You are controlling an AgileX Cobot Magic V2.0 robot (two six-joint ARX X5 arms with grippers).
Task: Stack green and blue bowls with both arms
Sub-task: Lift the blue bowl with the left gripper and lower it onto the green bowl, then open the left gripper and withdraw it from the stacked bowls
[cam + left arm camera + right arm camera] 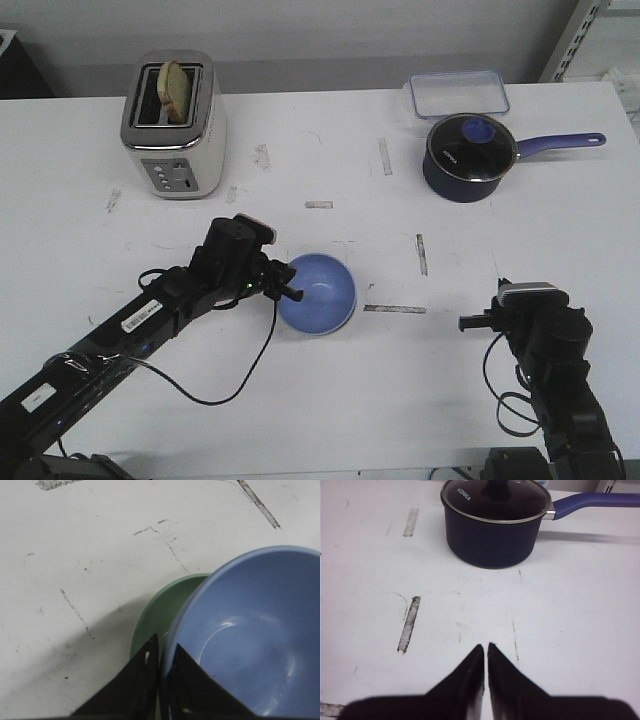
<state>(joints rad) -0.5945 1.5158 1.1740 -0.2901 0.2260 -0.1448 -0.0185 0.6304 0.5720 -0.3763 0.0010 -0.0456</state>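
The blue bowl (pixel 318 292) sat near the middle of the white counter (pixel 330 400), somewhat toward the near edge. The left wrist view showed it resting over the green bowl (pixel 165 612), with only a crescent of the green rim showing past the blue one on one side; in the front view the green bowl was hidden beneath it.

The left arm (pixel 120 335) reached in from the near left corner, and the left gripper (pixel 287 283) met the blue bowl's left rim. Its jaws were pinching that rim, one finger inside the bowl and one outside, the pair nearly closed on the thin wall.

The right arm (pixel 550 385) stood by the near right corner, well apart from the bowls. The right gripper (pixel 485 652) hovered over bare counter with its jaws pressed together and nothing between them.

Toward the far right corner stood a dark navy saucepan (pixel 468 158) with a glass lid, its handle pointing at the right edge, and just behind it a clear lidded container (pixel 458 95). Near the far left corner a cream toaster (pixel 175 125) held a slice of bread (pixel 177 90) in one slot. Grey scuff marks (pixel 394 308) were scattered across the counter
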